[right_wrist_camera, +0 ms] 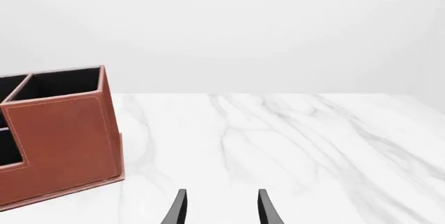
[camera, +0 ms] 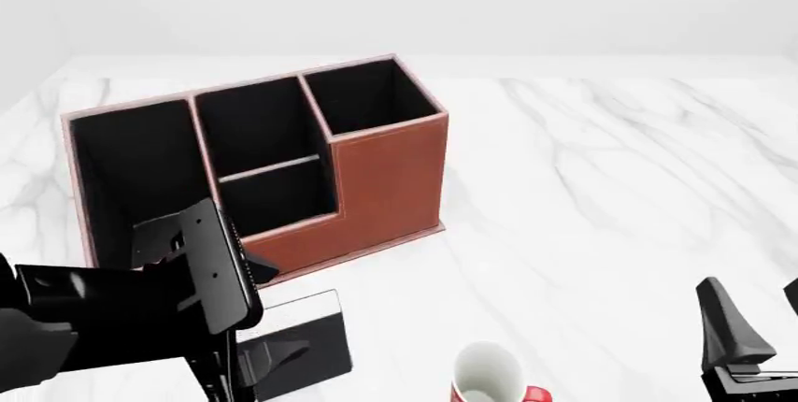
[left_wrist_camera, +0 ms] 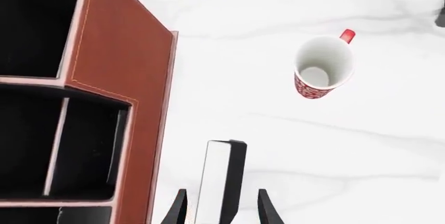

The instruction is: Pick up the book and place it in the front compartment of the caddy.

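My left gripper (left_wrist_camera: 221,211) has its fingers open around the book (left_wrist_camera: 220,179), which stands on edge between them with its white page strip facing the camera. In the front view the book (camera: 231,266) stands on the marble table (camera: 599,196), just in front of the caddy (camera: 387,178) and near its low stepped wall. Its dark cover shows below the white page strip. The front compartment (camera: 280,198), the low black-lined pocket of the middle column, sits just behind the book and holds nothing that I can see. A red patterned mug (camera: 489,376) with a white interior stands upright on the table, apart from the caddy and to the right of my left arm. My right gripper (right_wrist_camera: 221,208) hangs with its fingers spread and nothing between them, well apart from the caddy, over bare table.
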{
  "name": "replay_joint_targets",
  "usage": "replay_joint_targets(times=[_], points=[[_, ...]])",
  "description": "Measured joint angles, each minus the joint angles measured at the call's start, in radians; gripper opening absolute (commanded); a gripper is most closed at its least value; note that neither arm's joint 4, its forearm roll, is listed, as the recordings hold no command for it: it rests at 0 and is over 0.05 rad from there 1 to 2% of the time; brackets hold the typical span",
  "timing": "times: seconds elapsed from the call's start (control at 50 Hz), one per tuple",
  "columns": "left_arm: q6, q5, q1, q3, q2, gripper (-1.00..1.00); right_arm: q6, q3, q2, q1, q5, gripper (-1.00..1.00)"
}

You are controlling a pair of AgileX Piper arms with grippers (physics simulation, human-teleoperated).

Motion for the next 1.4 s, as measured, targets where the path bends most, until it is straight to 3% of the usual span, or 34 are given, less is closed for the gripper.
replay_joint_targets(times=[1.4], points=[[-0.029,-0.179,0.039,0.116,0.075,1.00,0.000,0.000,0.000,0.000,0.000,1.00]])
